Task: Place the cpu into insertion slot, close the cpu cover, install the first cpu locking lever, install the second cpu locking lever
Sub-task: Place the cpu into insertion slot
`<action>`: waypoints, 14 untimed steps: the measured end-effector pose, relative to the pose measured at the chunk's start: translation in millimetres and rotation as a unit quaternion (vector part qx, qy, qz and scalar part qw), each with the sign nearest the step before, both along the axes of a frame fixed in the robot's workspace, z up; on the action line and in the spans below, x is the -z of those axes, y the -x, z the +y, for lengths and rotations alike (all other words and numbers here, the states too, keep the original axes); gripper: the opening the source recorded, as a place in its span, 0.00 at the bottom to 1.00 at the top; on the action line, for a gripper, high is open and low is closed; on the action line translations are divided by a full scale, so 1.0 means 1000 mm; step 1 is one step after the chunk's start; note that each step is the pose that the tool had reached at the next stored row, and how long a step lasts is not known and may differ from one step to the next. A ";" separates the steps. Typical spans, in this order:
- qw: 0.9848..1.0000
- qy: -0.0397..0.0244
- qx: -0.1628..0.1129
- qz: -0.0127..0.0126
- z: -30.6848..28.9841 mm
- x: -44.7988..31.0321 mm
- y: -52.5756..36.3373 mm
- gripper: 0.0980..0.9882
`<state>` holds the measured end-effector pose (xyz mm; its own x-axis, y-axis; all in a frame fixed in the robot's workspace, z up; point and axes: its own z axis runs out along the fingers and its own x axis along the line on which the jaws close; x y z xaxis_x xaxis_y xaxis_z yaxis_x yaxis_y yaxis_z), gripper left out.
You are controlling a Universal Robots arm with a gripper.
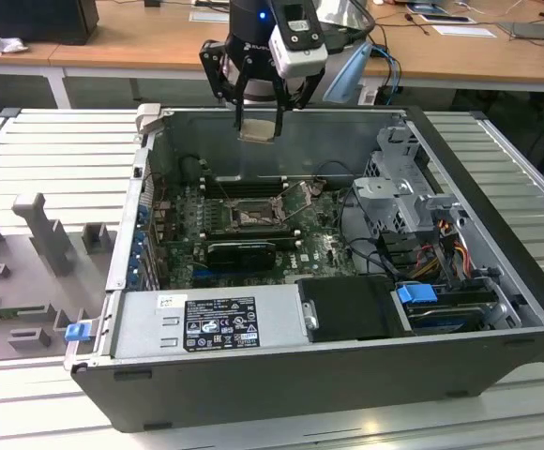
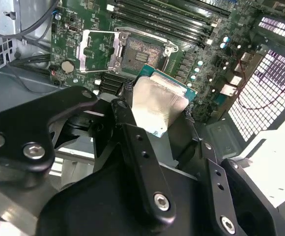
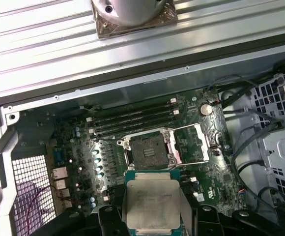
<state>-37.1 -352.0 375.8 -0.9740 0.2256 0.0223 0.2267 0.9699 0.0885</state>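
Gripping the cpu [image 3: 152,204] by two opposite edges in the gripper [image 1: 258,120], up over the open case [image 1: 497,234].

Hanging well above the slot [image 3: 147,150], roughly over it, turned a little relative to the board. Showing a pale silver face with a green rim. Cover [image 3: 194,142] swung open beside the bare socket.

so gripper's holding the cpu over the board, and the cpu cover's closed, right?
No: the first wrist view shows the cpu cover swung open beside the insertion slot. The gripper does hold the cpu over the board.
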 end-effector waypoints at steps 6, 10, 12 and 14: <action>1.000 0.001 0.013 0.000 0.0000 0.0022 0.0000 0.48; 1.000 0.001 0.029 0.001 0.0000 0.0024 0.0000 0.48; 0.999 0.001 0.035 0.000 0.0000 0.0025 0.0000 0.48; 0.999 0.001 0.040 0.000 0.0000 0.0026 0.0000 0.48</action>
<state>-37.1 -352.1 373.2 -0.9527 0.3030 0.0223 0.3038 0.9489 0.0857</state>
